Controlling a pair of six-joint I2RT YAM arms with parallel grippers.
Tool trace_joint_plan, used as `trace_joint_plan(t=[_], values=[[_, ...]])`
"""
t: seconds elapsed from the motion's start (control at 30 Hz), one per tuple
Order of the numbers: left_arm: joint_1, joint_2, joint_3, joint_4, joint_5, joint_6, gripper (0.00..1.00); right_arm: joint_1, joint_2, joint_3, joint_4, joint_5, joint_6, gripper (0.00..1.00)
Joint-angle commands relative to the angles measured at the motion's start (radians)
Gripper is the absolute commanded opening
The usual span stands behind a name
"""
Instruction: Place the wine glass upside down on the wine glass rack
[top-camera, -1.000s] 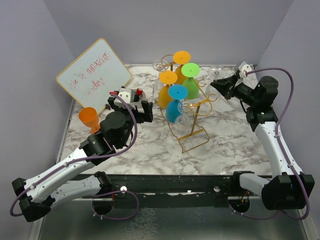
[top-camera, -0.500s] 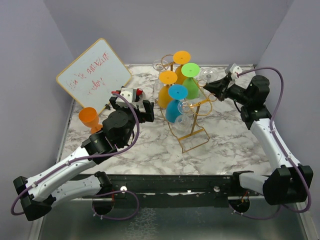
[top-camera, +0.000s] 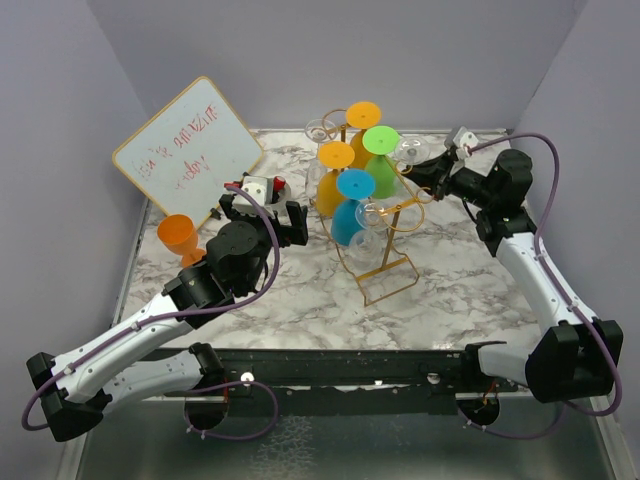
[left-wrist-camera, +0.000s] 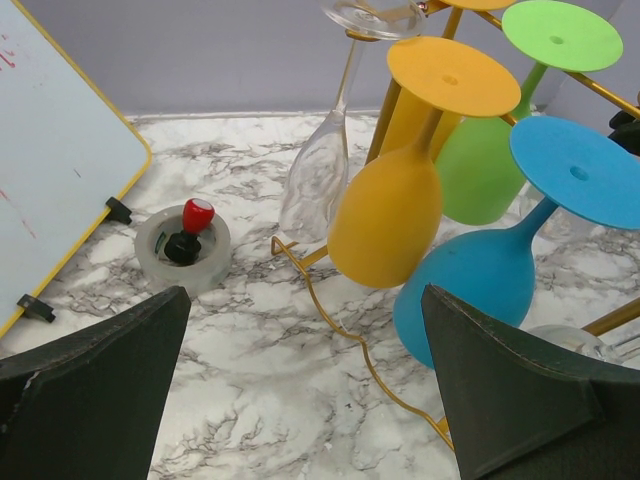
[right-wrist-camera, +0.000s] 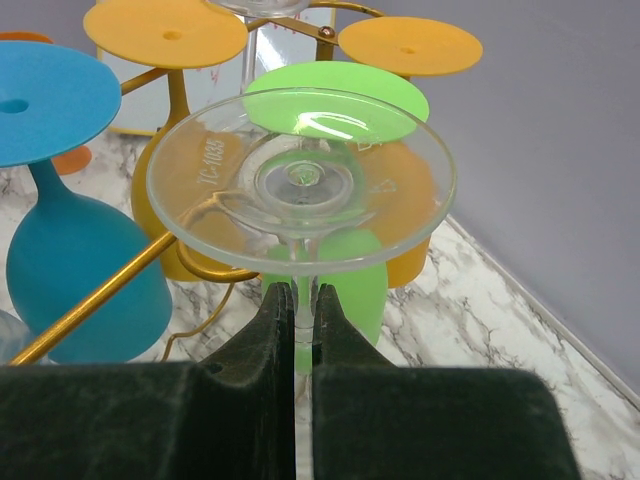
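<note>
**A:** Start big. Where does it all sit?

**B:** On the marble table (top-camera: 300, 300), with a whiteboard (top-camera: 188, 150) propped at the back left. The wine glass rack (top-camera: 400, 209) stands mid-table, hung with two orange glasses (left-wrist-camera: 385, 220), a blue glass (left-wrist-camera: 480, 280), a green glass (left-wrist-camera: 490, 170) and several clear glasses (left-wrist-camera: 318, 175), all bowl-down.

**A:** And the wine glass (right-wrist-camera: 300, 180) we care about?

**B:** It is in the air at the rack's right side, just beside the green one. The right gripper (right-wrist-camera: 297, 300) is pinched narrow on its stem, just under the foot. I judge it is not yet on a hook.

**A:** How will it handle?

**B:** Probably light, stiff, slick and brittle. The stem is the sensible hold, because it leaves the foot free to slide onto a wire arm. A knock against the neighbouring glasses or the wire is the risk.

**A:** And the other claw?

**B:** The left gripper (left-wrist-camera: 300, 390) is spread wide with nothing in it, high beside the rack's left side.

**A:** What does each camera add?

**B:** Only the right wrist shows the pinch on the stem, though its fingers hide the bowl. The left wrist shows a tape roll (left-wrist-camera: 183, 250) that the others barely catch. Only the top view shows both arms and an orange cup (top-camera: 178, 238).
</note>
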Motion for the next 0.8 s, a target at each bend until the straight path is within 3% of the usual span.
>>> trace_joint_plan(t=[0.0,0.47,0.77], values=[[0.003,-0.002,0.023,-0.012,-0.011,-0.011,0.99,0.008,-0.016,-0.02,0.076,-0.021,-0.02,0.01],[0.003,-0.002,0.023,-0.016,-0.004,-0.02,0.99,0.011,-0.07,-0.099,0.182,-0.012,0.024,0.01],[0.003,-0.011,0.025,-0.028,-0.004,-0.023,0.99,0.011,-0.046,-0.072,0.119,-0.031,-0.041,0.02]])
